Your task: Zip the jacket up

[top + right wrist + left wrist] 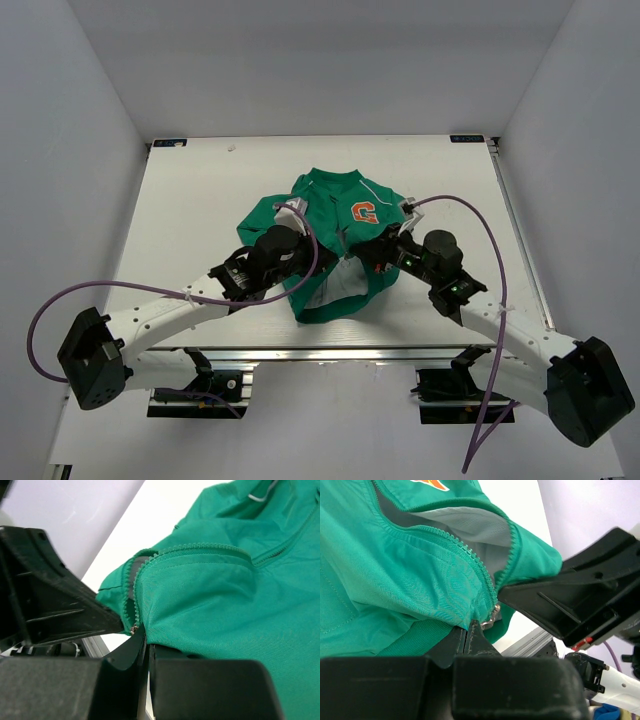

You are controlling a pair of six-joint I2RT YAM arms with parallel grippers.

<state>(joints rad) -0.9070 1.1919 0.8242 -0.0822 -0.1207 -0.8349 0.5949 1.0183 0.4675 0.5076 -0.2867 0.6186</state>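
I'm looking at the jacket [335,215] lying in the middle of the surface [200,190], collar away from me, hem toward the arms, its front gaping open at the bottom. My left fingers [445,647] are pressing together on the hem corner of one front panel. A small metal zipper piece [493,616] is sitting just above their tips. My right fingers [165,652] are likewise pressing together and seem to be pinching the bottom corner of the other panel, right where its teeth [200,547] end. I'm judging the cloth to be light, soft and floppy. It's bunching wherever I'm lifting it, so it will give no stiffness to push against. I'm reckoning the best holds are the firmer hem and the zipper tape's lower ends, kept taut. The metal piece looks tiny and probably slippery.
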